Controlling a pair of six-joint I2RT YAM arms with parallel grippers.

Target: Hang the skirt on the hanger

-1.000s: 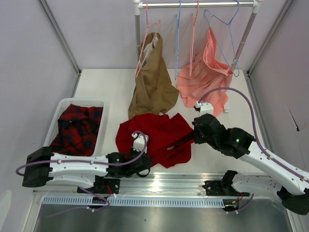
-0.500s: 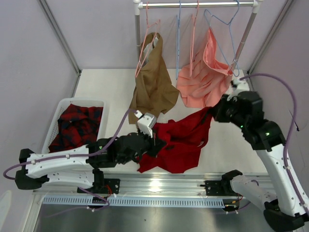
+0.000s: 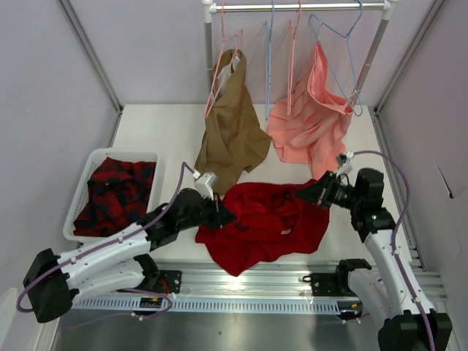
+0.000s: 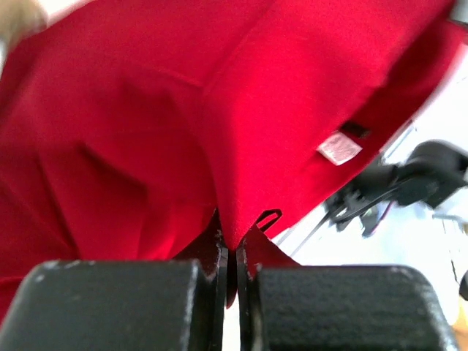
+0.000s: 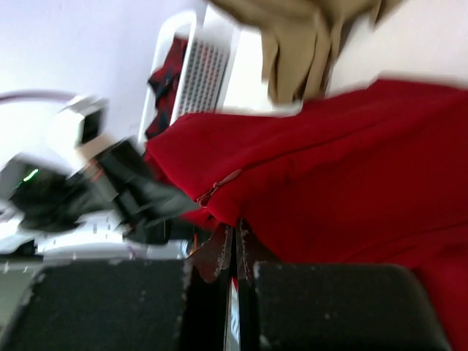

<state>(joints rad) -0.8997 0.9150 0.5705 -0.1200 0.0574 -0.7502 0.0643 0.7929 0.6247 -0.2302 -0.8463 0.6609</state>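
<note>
The deep-red skirt (image 3: 263,219) is stretched between my two grippers just above the table front. My left gripper (image 3: 221,216) is shut on its left edge. The left wrist view shows the jaws (image 4: 235,252) pinching a fold of the skirt (image 4: 219,110), with a white label nearby. My right gripper (image 3: 308,194) is shut on the right edge. The right wrist view shows its jaws (image 5: 235,241) nipping the skirt (image 5: 351,168) beside the zip. A thin pale-pink hanger (image 3: 292,73) hangs edge-on from the rail, in front of the salmon garment.
A tan garment (image 3: 230,131) hangs on another pink hanger (image 3: 214,80). The salmon-pink garment (image 3: 311,124) hangs to its right, among light-blue hangers (image 3: 270,58) on the rail (image 3: 322,6). A white basket (image 3: 79,196) holds plaid cloth at left. A metal track (image 3: 241,276) runs along the front.
My left gripper has shut on the skirt's left edge and lifted it. The right gripper swung up and right with its edge, then came back down. The skirt now spreads between them.
</note>
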